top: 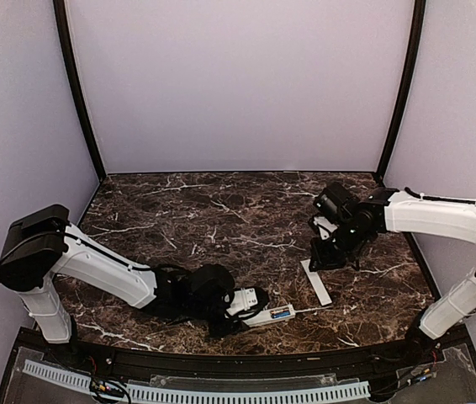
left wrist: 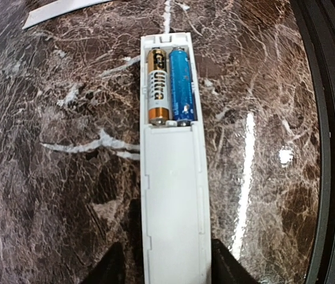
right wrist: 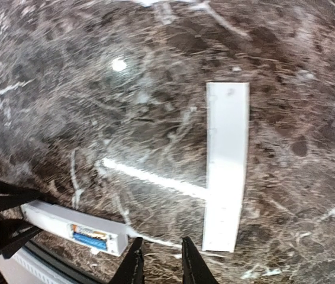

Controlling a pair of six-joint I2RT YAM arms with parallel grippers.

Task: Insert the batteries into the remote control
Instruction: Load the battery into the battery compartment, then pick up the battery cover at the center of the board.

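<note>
Battery bay filled: the left end effector (left wrist: 166, 261) is open around the remote control (left wrist: 173, 195), which lies flat on the desk (top: 221, 210) close to its near edge, a little right of centre, bay upward. The batteries (left wrist: 182, 86) sit side by side in the open bay at the far end of the remote, one blue and one gold-and-black, and we see no loose cell anywhere.

We judge the loading all but done. The step in hand looks to be letting go of the body while the right end effector goes for the cover strip. To do it well we would draw the left fingers gently off the remote's near end, clear of the bay. We would also keep the body flat on the marble, and lift the strip level rather than let one end ride up.

The right end effector (right wrist: 160, 260) hovers farther right with its fingers slightly parted and nothing between them. Below it lies the cover strip (right wrist: 226, 165), flat and alone, near the remote but not touching it. Nothing lies between the strip and the bay. The black rail (left wrist: 327, 148) along the near edge runs just beside the remote and leaves little room on that side.
</note>
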